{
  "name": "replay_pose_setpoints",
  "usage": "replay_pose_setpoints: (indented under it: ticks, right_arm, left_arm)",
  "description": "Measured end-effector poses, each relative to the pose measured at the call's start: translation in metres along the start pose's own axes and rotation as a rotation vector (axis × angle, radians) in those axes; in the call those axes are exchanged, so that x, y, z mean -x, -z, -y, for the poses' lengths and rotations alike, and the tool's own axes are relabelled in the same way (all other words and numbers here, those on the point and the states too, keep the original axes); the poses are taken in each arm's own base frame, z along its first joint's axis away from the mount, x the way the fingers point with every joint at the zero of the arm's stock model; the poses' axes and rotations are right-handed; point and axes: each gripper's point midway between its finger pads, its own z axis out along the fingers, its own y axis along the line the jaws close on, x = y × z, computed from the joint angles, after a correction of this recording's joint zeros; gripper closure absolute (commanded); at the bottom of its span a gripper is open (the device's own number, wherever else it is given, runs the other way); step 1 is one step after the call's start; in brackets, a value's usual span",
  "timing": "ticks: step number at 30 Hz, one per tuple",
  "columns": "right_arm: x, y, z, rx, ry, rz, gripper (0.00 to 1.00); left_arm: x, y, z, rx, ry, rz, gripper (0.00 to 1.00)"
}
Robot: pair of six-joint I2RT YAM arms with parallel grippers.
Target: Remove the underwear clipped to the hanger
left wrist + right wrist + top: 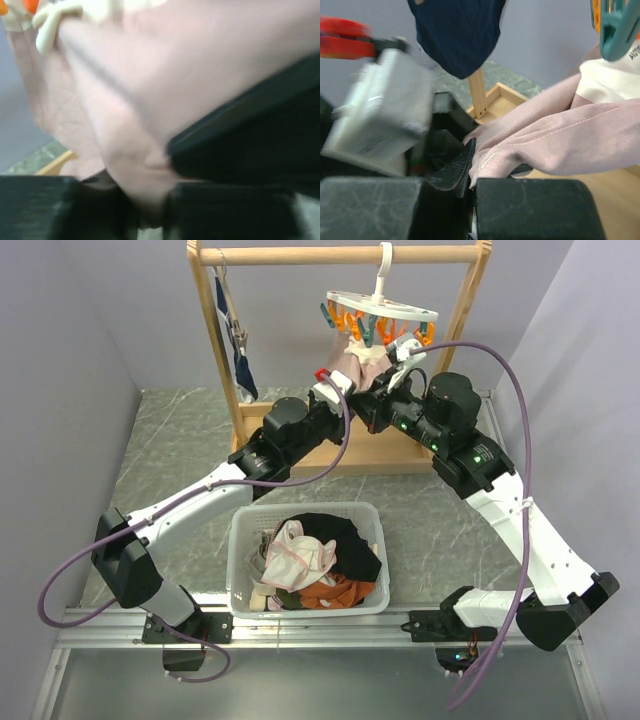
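The white ring hanger point(381, 308) hangs by its hook from the wooden rail, with orange and teal pegs under it. A pale pink-beige underwear point(350, 364) hangs from its pegs. My left gripper point(334, 388) is shut on the lower part of this underwear, whose fabric point(150, 100) fills the left wrist view and runs down between my fingers point(50, 210). My right gripper point(377, 400) is shut on the same underwear point(560, 140), pinching its edge. A teal peg point(617, 25) still clips the fabric. The black underwear point(335, 530) and the whitish, pink-edged one point(298, 552) lie in the basket.
A white basket point(240, 540) of clothes stands between the arm bases. The wooden rack point(340, 255) has a base tray point(300, 455) below the grippers. A navy garment point(243, 360) hangs at the rack's left, also in the right wrist view point(455, 35). The two wrists are very close together.
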Motion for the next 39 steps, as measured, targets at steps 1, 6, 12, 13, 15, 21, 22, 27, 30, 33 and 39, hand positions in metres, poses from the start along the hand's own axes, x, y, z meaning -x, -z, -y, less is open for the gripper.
replay_pose_setpoints:
  ticks: [1,6,12,13,15,21,22,27,30,33,39]
  right_arm:
    - [-0.003,-0.001,0.002,-0.008,-0.007,-0.011,0.81]
    - [-0.012,-0.003,0.025,-0.126,-0.072,-0.035,0.32]
    - [-0.004,0.012,0.062,-0.261,-0.179,0.042,0.16]
    - [-0.001,0.017,0.067,-0.274,-0.196,0.065,0.15]
    - [0.007,0.027,0.075,-0.276,-0.22,0.107,0.15]
    - [0.04,0.053,0.083,-0.243,-0.231,0.223,0.16]
    - [0.043,0.057,0.086,-0.252,-0.235,0.232,0.17]
    - [0.05,0.071,0.11,-0.321,-0.26,0.259,0.2]
    - [0.043,0.079,0.121,-0.332,-0.295,0.274,0.26]
    - [0.04,0.079,0.122,-0.302,-0.331,0.272,0.3]
    - [0.032,0.064,0.109,-0.151,-0.403,0.288,0.31]
  left_arm:
    - [0.003,0.0,0.003,-0.006,0.0,0.007,1.0]
    - [0.002,0.008,0.014,-0.018,0.033,0.013,1.0]
    - [-0.032,0.026,0.009,0.019,0.052,-0.054,1.0]
    - [-0.038,0.029,0.008,0.027,0.054,-0.067,1.0]
    - [-0.046,0.032,0.005,0.04,0.056,-0.083,1.0]
    - [-0.047,0.036,0.001,0.066,0.062,-0.09,0.99]
    - [-0.047,0.036,0.0,0.069,0.061,-0.089,1.0]
    - [-0.046,0.037,0.0,0.071,0.059,-0.089,1.0]
    - [-0.045,0.038,-0.001,0.072,0.059,-0.087,0.99]
    - [-0.041,0.04,-0.001,0.074,0.06,-0.081,1.0]
    - [-0.039,0.042,-0.002,0.075,0.06,-0.078,1.0]
